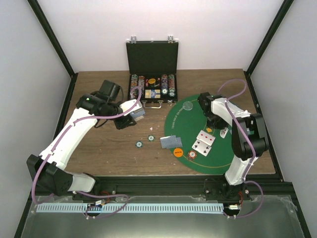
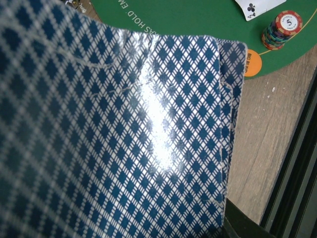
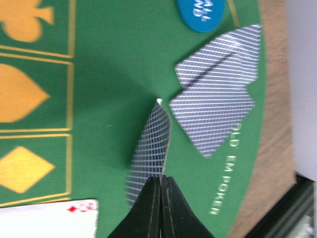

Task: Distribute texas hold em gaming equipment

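My left gripper is shut on a deck of blue-backed playing cards and holds it above the wood, left of the green felt mat. The deck fills the left wrist view and hides the fingers. My right gripper is shut on one card, which stands on edge and bends over the mat. Two face-down cards and a blue disc lie just beyond it. Face-up cards, a chip stack and an orange disc lie on the mat.
The open black case with chips stands at the back. Two loose teal chips and a face-down card pile lie near the mat's left edge. A clear disc sits at the mat's far rim. Side walls stand close by.
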`<act>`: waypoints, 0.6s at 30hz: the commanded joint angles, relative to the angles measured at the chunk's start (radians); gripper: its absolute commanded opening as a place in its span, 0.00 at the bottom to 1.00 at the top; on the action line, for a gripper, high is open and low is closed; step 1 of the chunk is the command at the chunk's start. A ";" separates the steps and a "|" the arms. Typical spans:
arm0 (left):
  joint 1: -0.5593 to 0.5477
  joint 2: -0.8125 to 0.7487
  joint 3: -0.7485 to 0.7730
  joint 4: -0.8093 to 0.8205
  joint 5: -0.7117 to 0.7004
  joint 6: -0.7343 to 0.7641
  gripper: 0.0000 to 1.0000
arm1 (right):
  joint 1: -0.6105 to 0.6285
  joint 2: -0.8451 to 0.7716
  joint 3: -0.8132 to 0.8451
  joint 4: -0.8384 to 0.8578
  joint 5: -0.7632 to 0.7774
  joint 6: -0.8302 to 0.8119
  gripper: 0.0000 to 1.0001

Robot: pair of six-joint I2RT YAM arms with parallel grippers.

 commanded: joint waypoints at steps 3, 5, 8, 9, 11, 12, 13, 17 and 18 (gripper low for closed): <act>0.002 -0.010 -0.004 0.021 0.004 -0.002 0.37 | -0.003 0.041 0.052 0.120 -0.187 -0.022 0.01; 0.003 -0.010 -0.004 0.019 0.003 -0.001 0.37 | -0.004 0.061 0.068 0.147 -0.232 -0.030 0.01; 0.002 -0.013 -0.004 0.019 0.001 -0.002 0.37 | -0.003 0.089 0.073 0.179 -0.278 -0.029 0.01; 0.002 -0.013 -0.004 0.018 0.001 -0.002 0.37 | -0.003 0.095 0.071 0.186 -0.290 -0.022 0.01; 0.002 -0.015 -0.006 0.019 0.001 -0.001 0.37 | -0.004 0.100 0.067 0.210 -0.311 -0.010 0.01; 0.002 -0.015 -0.006 0.019 0.001 -0.002 0.37 | -0.004 0.102 0.068 0.220 -0.321 0.000 0.01; 0.002 -0.015 -0.007 0.019 0.001 -0.002 0.37 | -0.004 0.103 0.070 0.229 -0.336 0.018 0.01; 0.002 -0.015 -0.005 0.020 -0.001 -0.002 0.37 | -0.003 0.107 0.074 0.267 -0.389 0.069 0.01; 0.002 -0.016 -0.005 0.020 -0.003 -0.001 0.37 | -0.003 0.110 0.075 0.275 -0.393 0.082 0.01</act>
